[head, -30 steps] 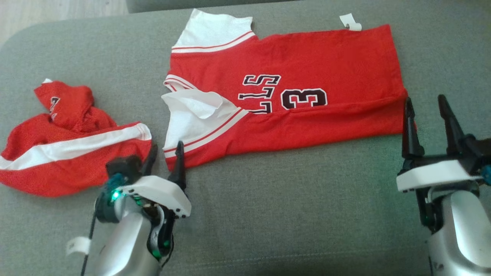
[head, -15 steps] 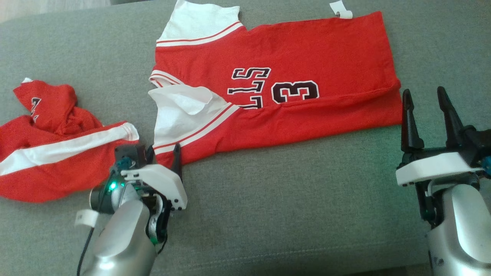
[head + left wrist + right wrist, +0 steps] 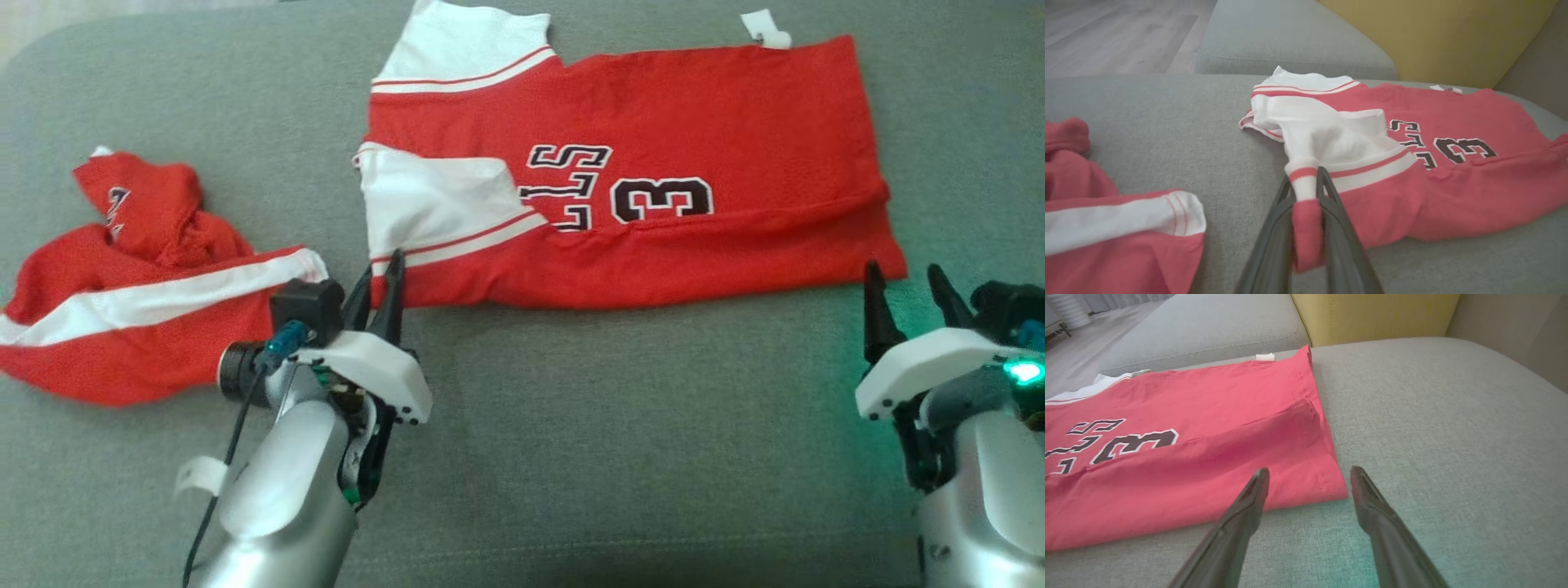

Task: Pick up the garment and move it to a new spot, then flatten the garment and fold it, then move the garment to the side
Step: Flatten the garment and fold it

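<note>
Okay, left gripper (image 3: pixel 382 273) at 7 o'clock pinches the near sleeve corner of the red jersey (image 3: pixel 694 106). Right gripper (image 3: pixel 902 269) at 4 o'clock is spread by the hem corner. The jersey lies flat mid grey cushion (image 3: pixel 571 449), with white sleeves and a "3"; its lettering is partly folded under. A crumpled red garment (image 3: pixel 122 343) at 9 o'clock is cut off.
</note>
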Available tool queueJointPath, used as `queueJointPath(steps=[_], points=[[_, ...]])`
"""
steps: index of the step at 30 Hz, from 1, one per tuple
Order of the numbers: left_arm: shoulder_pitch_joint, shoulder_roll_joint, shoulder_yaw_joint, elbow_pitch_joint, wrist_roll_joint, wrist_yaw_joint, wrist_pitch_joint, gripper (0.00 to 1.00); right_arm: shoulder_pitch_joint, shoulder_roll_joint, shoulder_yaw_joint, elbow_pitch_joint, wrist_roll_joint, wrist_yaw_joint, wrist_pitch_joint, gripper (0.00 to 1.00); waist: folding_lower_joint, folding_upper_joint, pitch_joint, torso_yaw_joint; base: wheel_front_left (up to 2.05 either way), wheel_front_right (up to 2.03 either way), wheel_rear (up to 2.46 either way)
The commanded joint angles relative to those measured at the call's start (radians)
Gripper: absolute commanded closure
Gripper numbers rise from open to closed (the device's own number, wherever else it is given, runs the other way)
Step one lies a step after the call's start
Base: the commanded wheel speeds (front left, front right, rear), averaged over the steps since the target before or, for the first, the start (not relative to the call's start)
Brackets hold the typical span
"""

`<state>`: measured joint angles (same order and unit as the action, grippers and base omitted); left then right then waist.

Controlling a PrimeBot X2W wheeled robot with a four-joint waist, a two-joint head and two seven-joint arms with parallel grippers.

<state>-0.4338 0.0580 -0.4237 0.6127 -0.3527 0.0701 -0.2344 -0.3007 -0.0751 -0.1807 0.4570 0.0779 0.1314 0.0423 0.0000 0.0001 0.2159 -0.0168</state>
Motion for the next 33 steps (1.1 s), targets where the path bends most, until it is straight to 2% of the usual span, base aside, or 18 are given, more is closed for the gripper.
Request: queueJointPath(steps=[1,7,16,18,24,25,26,33], points=[[-0.018,0.012,0.020,-0.045,0.008,-0.002,-0.014,1.00,-0.046,0.001,0.007,-0.022,-0.010,-0.001,0.009,0.00,0.0000,-0.0001,-0.001,0.014,0.00,0.00,0.00],[0.005,0.006,-0.010,-0.123,0.015,-0.005,-0.020,1.00,-0.087,0.016,-0.055,0.041,-0.043,-0.001,0.052,0.00,0.0000,-0.0001,0.004,0.048,0.00,0.00,0.00],[0.011,0.007,-0.025,-0.172,0.017,-0.002,-0.022,1.00,-0.173,0.023,-0.219,0.124,-0.145,-0.001,0.068,0.00,0.0000,-0.0001,0.036,0.074,0.00,0.00,0.00],[0.005,0.008,-0.028,-0.184,0.014,-0.004,-0.022,1.00,-0.206,0.024,-0.271,0.170,-0.169,-0.001,0.101,0.00,0.0000,-0.0001,0.060,0.080,0.00,0.00,0.00],[-0.017,0.008,-0.035,-0.197,0.014,-0.003,-0.020,1.00,-0.239,0.025,-0.262,0.230,-0.143,-0.001,0.118,0.00,0.0000,-0.0001,0.099,0.086,0.00,0.00,0.00],[-0.020,0.008,-0.035,-0.198,0.014,-0.003,-0.020,1.00,-0.243,0.025,-0.259,0.238,-0.135,-0.001,0.119,0.25,0.0000,-0.0001,0.102,0.086,0.00,0.00,0.00],[-0.022,0.008,-0.036,-0.198,0.014,-0.003,-0.020,1.00,-0.245,0.025,-0.256,0.245,-0.127,-0.001,0.120,1.00,0.0000,-0.0001,0.104,0.086,0.00,0.00,0.00],[-0.025,0.023,-0.033,-0.186,0.009,0.001,-0.019,1.00,-0.241,0.025,-0.244,0.263,-0.106,-0.001,0.115,1.00,0.0000,-0.0001,0.092,0.080,0.00,0.00,0.00]])
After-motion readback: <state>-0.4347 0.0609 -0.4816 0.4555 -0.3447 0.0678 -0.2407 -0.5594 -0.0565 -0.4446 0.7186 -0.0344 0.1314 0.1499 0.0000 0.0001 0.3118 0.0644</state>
